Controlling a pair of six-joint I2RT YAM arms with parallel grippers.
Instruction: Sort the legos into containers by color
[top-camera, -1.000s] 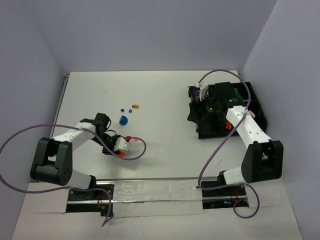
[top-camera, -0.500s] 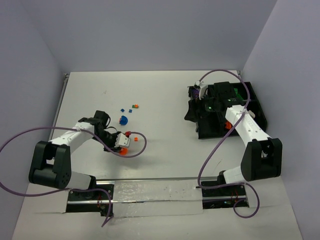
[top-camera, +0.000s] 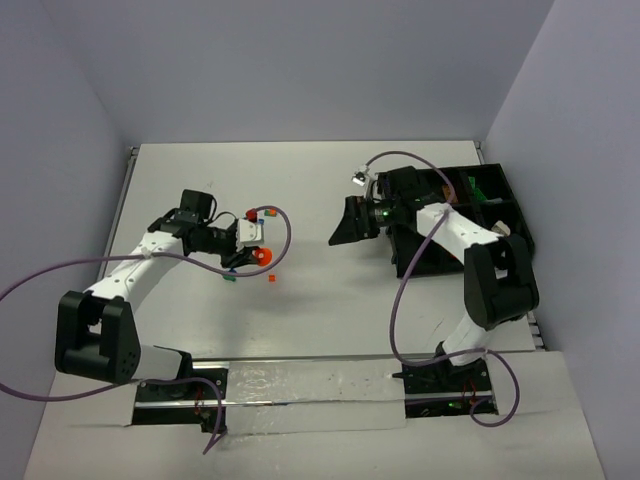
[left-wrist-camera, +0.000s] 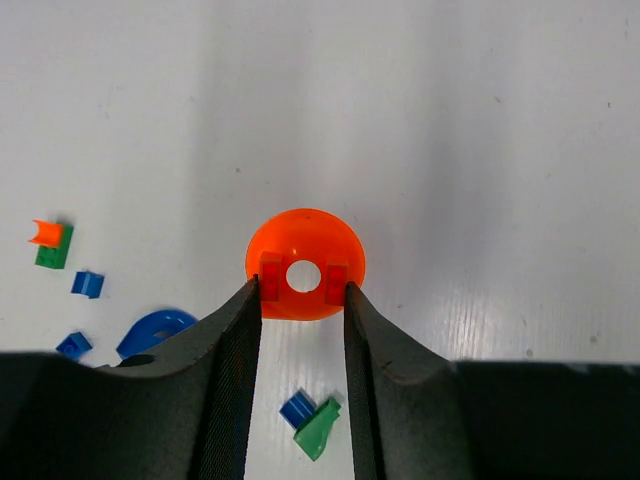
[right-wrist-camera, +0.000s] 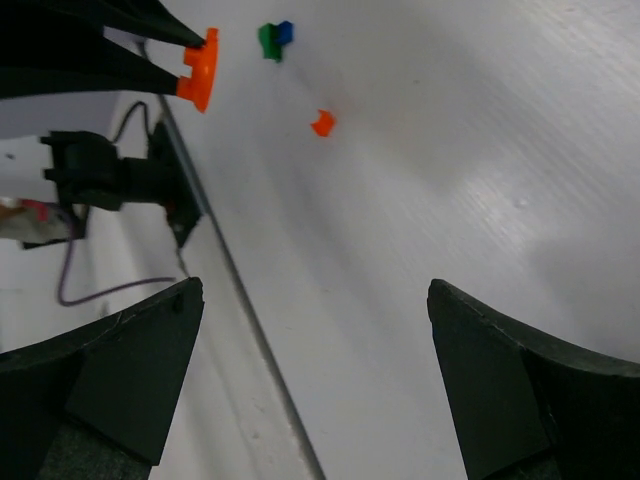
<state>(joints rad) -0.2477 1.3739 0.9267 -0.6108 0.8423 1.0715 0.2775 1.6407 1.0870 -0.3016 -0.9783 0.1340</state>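
Our left claw (left-wrist-camera: 303, 292) pinches the orange disc (left-wrist-camera: 305, 262) between its tips; we should carry it level, grip firm, toward the tray (top-camera: 510, 200), well apart behind our spread right claw (top-camera: 350, 222).

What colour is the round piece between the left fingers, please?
Orange; round piece clearest in left wrist view.

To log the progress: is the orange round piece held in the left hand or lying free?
Held. The left hand is closed on the orange round piece from both sides.
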